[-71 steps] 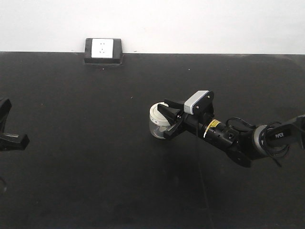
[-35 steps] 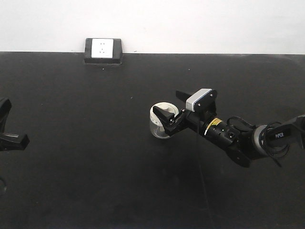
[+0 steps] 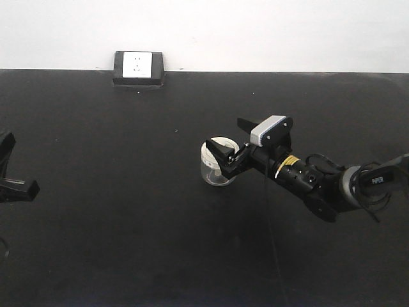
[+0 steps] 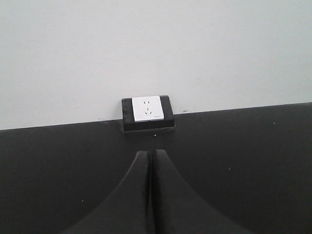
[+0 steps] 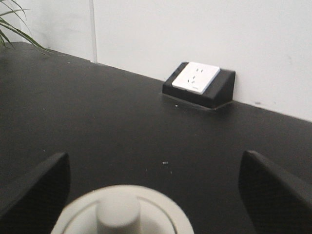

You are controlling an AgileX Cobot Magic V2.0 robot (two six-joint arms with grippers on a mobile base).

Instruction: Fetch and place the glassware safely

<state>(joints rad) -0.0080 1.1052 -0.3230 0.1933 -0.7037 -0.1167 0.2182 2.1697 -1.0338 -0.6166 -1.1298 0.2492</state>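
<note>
The glassware is a small clear jar (image 3: 215, 167) with a cream-white knobbed lid (image 5: 122, 213), standing upright on the black table (image 3: 128, 224). My right gripper (image 3: 225, 135) is open, with one finger in front of the jar and the other behind and to its right. In the right wrist view the lid sits low between the two spread fingertips (image 5: 41, 183), nearer the left one, with a gap on both sides. My left gripper (image 4: 149, 153) is shut on nothing, far off at the table's left edge (image 3: 25, 187).
A black wedge-shaped box with a white wall socket (image 3: 138, 67) sits at the back edge against the white wall (image 4: 147, 112) (image 5: 200, 82). Green plant leaves (image 5: 12, 22) show at the far left of the right wrist view.
The right gripper's fingers, close around the jar's lid a second ago, have spread apart and the arm has drawn slightly right. The jar stays on the table. The left arm is still.
</note>
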